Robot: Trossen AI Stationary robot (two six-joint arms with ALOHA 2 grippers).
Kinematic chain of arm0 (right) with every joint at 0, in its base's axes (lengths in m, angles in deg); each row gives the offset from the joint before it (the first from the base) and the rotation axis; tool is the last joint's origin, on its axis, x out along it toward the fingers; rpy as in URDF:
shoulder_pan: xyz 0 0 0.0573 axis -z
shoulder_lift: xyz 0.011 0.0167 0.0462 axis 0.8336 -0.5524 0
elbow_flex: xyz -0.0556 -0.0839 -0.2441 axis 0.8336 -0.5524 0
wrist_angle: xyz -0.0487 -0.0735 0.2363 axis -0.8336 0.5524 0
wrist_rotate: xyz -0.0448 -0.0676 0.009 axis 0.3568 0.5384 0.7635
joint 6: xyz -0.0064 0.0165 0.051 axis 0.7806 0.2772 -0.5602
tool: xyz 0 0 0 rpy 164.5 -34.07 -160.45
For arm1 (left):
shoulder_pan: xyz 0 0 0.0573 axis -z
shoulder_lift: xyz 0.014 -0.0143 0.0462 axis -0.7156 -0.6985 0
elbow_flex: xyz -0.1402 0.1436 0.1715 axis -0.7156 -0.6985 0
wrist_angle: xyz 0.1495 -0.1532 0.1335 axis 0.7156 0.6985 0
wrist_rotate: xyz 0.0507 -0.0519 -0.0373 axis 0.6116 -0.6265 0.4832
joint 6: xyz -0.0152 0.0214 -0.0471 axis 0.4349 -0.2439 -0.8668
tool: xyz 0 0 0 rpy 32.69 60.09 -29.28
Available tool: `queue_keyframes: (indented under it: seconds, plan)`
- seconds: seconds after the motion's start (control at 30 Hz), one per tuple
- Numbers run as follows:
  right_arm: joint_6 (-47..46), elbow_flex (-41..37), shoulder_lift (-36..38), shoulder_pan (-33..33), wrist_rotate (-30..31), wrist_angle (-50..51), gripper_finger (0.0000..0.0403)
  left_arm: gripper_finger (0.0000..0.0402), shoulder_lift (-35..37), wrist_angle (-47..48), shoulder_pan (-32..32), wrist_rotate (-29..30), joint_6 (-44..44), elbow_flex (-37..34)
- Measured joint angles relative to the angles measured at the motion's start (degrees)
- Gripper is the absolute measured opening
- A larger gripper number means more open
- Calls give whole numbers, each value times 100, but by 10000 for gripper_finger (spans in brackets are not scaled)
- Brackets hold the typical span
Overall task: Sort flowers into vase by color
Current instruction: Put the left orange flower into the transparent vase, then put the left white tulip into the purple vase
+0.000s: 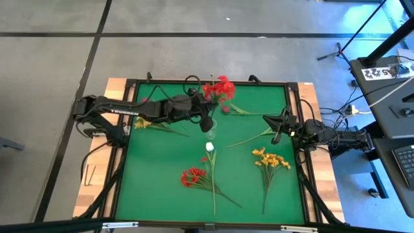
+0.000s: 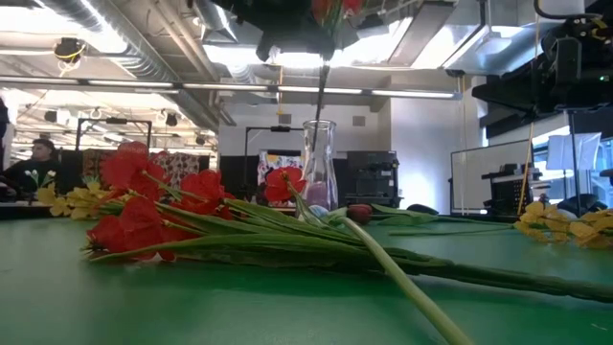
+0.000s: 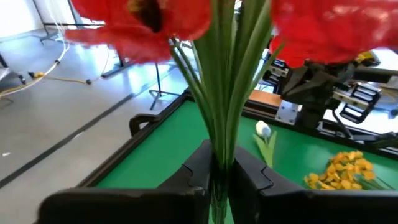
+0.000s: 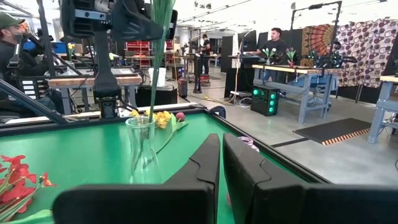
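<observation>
A red flower cluster (image 1: 220,88) was held directly above the clear glass vase (image 1: 211,133), its thin green stems (image 4: 155,59) hanging almost plumb and their lower ends reaching down into the vase's narrow mouth, as the right wrist view showed. The stems' long axis was thus lined up with the vase's neck, and the coming move was judged to be a straight descent along that line. The bunch was clamped between the fingers of the left gripper (image 3: 221,171), closed on the stems just under the blooms and poised over the vase. The right gripper (image 4: 221,163) was parked well to the vase's right, near the table edge, its fingers nearly together and holding nothing; the left arm was plainly the nearer. On the green table (image 1: 162,194), nearer the front than the vase, lay a second red cluster (image 1: 192,176) and a white tulip (image 1: 209,147), with a yellow-orange cluster (image 1: 269,158) off to the vase's right and another yellow spray (image 1: 143,123) to its left.
</observation>
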Motion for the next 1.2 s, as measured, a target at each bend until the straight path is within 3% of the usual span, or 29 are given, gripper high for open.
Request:
queue_keyframes:
  seconds: [0.27, 0.5, 0.83, 1.07, 1.2]
  plan:
    - [2, 0, -2, 2, -2, 0, 23, 98, 208, 176, 154, 81, 214, 4]
    - [2, 0, -2, 2, -44, 14, 23, 149, 370, 680, 168, 158, -106, 4]
    - [1, 0, -2, 1, -61, 114, 23, 203, 821, 1428, 421, 711, -275, 4]
    - [0, 0, -2, 1, -63, 114, 23, 204, 1325, 2725, 696, 1139, -1070, 7]
    - [1, 0, -2, 1, -65, 119, 23, 204, 1422, 4082, 751, 1253, -2261, 7]
